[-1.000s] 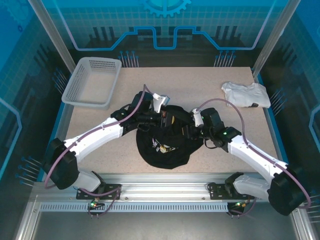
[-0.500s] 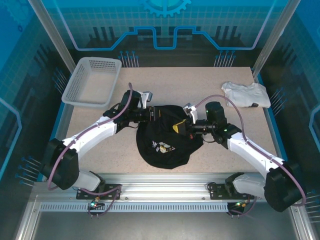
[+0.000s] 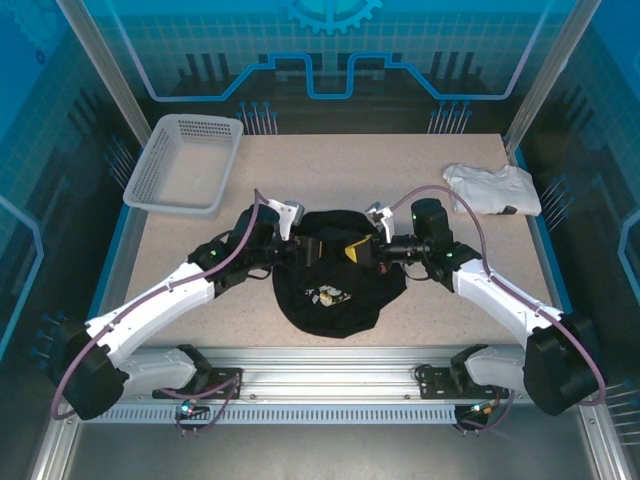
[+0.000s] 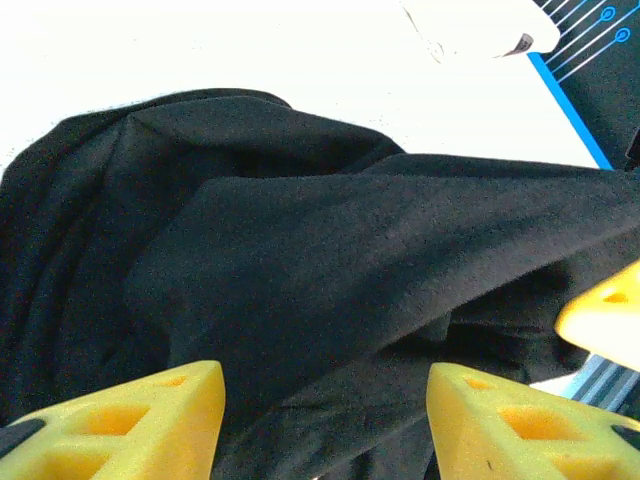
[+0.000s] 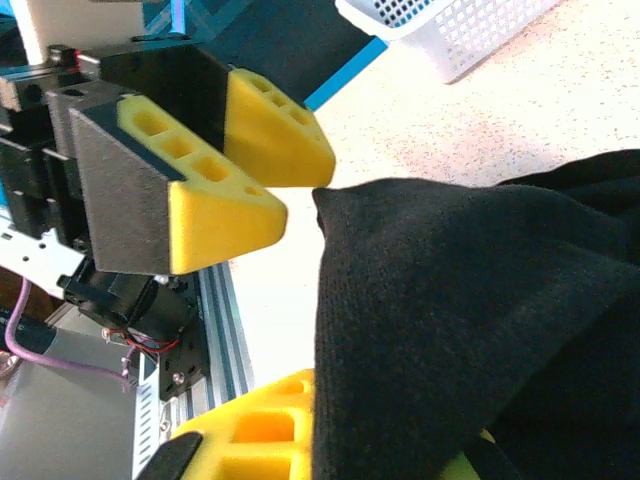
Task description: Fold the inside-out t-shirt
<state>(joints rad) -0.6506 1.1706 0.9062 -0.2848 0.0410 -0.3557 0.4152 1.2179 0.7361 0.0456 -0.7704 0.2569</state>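
- The black t-shirt point(image 3: 335, 290) lies bunched up in the middle of the tabletop point(image 3: 400, 170).
- At its upper edge, the right gripper point(image 3: 360, 250) has its jaws pinched tight on the cloth.
- The left gripper point(image 4: 325, 405) has its jaws open, holding nothing.

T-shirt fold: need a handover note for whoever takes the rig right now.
Left gripper: open, at the t-shirt left edge, holding nothing.
Right gripper: shut on a fold at its right edge.
The t-shirt is a bunched heap on the table, near middle; white garment back right, basket back left.
Done: no fold yet.
To do: regrip with the left, spread flat, fold.
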